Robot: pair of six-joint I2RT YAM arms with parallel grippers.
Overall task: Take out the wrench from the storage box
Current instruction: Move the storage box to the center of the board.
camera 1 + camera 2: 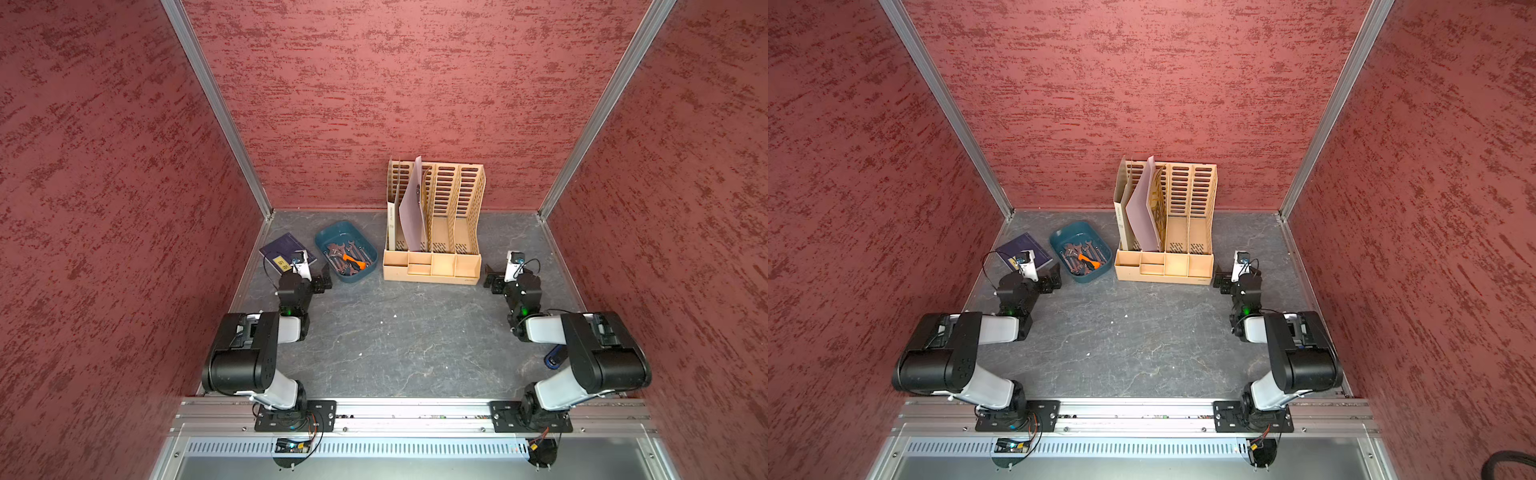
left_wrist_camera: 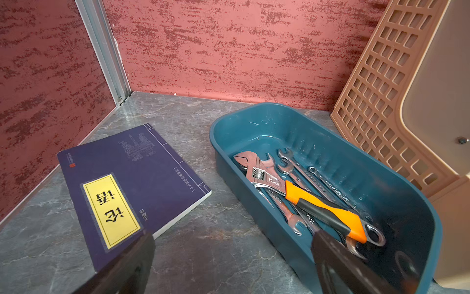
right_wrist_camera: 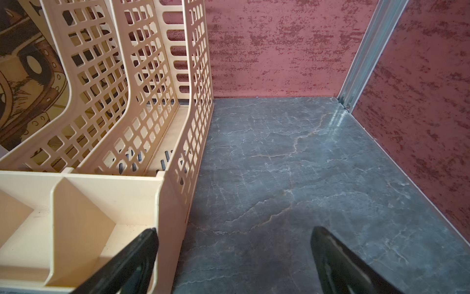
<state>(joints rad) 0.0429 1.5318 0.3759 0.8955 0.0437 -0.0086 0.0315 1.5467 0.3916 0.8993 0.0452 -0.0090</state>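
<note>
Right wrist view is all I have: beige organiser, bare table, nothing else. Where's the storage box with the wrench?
Observer: The storage box stands on the far side of the organiser from you, toward the left arm.
Operator: Wrench visible in it?
Observer: Several lie in it. The orange-handled wrench lies on top of the plain steel ones.
Operator: Which arm should go?
Observer: Probably the left. The left hand is open and empty, right at the box's near end.
</note>
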